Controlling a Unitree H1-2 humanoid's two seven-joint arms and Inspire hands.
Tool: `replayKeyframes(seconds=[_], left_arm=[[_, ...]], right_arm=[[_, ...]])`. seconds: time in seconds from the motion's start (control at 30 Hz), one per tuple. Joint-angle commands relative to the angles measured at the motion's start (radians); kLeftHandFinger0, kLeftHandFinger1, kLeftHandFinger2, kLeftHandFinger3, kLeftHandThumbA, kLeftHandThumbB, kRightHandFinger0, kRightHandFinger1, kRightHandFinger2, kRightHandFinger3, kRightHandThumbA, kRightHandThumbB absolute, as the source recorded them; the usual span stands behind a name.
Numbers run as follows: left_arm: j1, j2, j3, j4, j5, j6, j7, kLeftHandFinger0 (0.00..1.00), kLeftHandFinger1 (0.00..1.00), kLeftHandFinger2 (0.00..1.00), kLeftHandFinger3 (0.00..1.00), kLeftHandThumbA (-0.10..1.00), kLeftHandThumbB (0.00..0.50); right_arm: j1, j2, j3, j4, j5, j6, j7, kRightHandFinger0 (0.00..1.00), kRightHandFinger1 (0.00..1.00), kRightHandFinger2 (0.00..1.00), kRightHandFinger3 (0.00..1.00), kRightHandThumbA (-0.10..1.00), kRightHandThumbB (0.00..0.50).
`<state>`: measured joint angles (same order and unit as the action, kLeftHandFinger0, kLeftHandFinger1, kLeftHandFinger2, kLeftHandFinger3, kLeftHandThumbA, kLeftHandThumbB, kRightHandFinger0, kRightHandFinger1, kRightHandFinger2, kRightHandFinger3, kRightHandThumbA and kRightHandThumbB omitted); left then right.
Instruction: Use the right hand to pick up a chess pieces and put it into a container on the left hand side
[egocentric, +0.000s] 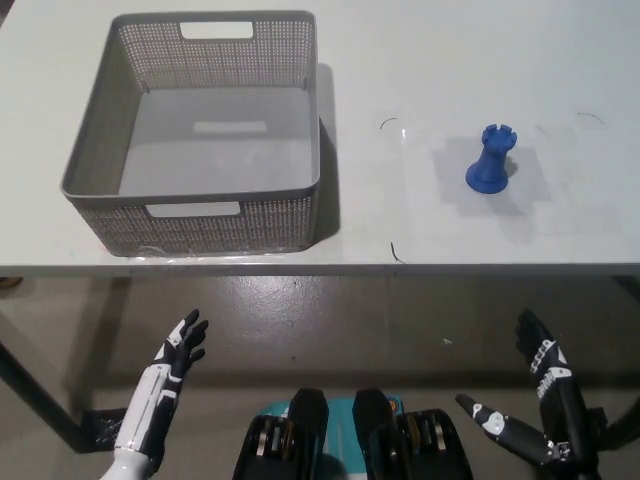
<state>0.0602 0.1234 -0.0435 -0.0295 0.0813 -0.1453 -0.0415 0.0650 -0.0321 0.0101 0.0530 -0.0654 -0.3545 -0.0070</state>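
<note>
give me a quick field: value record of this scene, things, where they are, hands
piece: blue plastic rook chess piece, upright on the table's right part
container: grey perforated plastic basket, on the left, nothing inside
surface: white table
left hand: white hand, below the table edge, open, fingers apart
right hand: black hand, low at the right, open, holding nothing
task state: rook not yet picked up

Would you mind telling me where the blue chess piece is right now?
In the head view the blue chess piece stands upright on the white table, right of the grey basket and apart from it, well beyond the right hand.
</note>
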Motion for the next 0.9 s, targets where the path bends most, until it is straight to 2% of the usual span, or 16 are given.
replayKeyframes(seconds=[0.0, 0.07, 0.1, 0.17, 0.4, 0.53, 0.63, 0.83, 0.87], left_arm=[[0.025, 0.012, -0.010, -0.041, 0.039, -0.063, 0.002, 1.00, 1.00, 1.00, 1.00, 1.00, 0.202], [0.043, 0.016, -0.008, -0.046, 0.038, -0.067, 0.000, 1.00, 1.00, 1.00, 1.00, 1.00, 0.207], [0.048, 0.015, -0.005, -0.049, 0.030, -0.066, -0.002, 1.00, 1.00, 1.00, 1.00, 1.00, 0.207], [0.049, 0.016, -0.006, -0.050, 0.034, -0.066, -0.004, 1.00, 1.00, 1.00, 1.00, 1.00, 0.205], [0.054, 0.016, -0.004, -0.032, 0.053, -0.097, 0.005, 1.00, 1.00, 1.00, 1.00, 1.00, 0.194], [0.056, 0.014, -0.007, -0.027, 0.062, -0.106, 0.005, 1.00, 1.00, 1.00, 1.00, 1.00, 0.186], [0.057, 0.014, -0.010, -0.025, 0.074, -0.108, 0.006, 1.00, 1.00, 1.00, 1.00, 1.00, 0.172], [0.051, 0.016, -0.010, -0.023, 0.081, -0.101, 0.003, 1.00, 1.00, 1.00, 1.00, 1.00, 0.176], [0.051, 0.015, -0.008, -0.025, 0.080, -0.100, 0.004, 1.00, 1.00, 1.00, 1.00, 1.00, 0.177]], right_arm=[[-0.035, -0.011, -0.020, -0.094, -0.113, -0.038, -0.050, 1.00, 1.00, 1.00, 1.00, 1.00, 0.310], [-0.066, -0.021, -0.025, -0.097, -0.150, -0.039, -0.062, 1.00, 1.00, 1.00, 1.00, 1.00, 0.328], [-0.097, -0.031, -0.030, -0.098, -0.158, -0.024, -0.065, 1.00, 1.00, 1.00, 1.00, 1.00, 0.328], [-0.137, -0.039, -0.042, -0.112, -0.190, 0.024, -0.077, 1.00, 1.00, 1.00, 1.00, 1.00, 0.360], [-0.286, -0.070, -0.069, -0.117, -0.191, 0.133, -0.069, 1.00, 1.00, 1.00, 1.00, 1.00, 0.376], [-0.394, -0.089, -0.086, -0.072, -0.166, 0.199, -0.061, 1.00, 1.00, 1.00, 1.00, 1.00, 0.358], [-0.493, -0.113, -0.099, 0.007, -0.157, 0.221, -0.065, 1.00, 1.00, 1.00, 1.00, 1.00, 0.355], [-0.701, -0.160, -0.111, 0.226, -0.166, 0.256, -0.085, 1.00, 1.00, 1.00, 1.00, 1.00, 0.319], [-0.730, -0.164, -0.113, 0.268, -0.158, 0.254, -0.087, 1.00, 1.00, 1.00, 1.00, 0.99, 0.326]])
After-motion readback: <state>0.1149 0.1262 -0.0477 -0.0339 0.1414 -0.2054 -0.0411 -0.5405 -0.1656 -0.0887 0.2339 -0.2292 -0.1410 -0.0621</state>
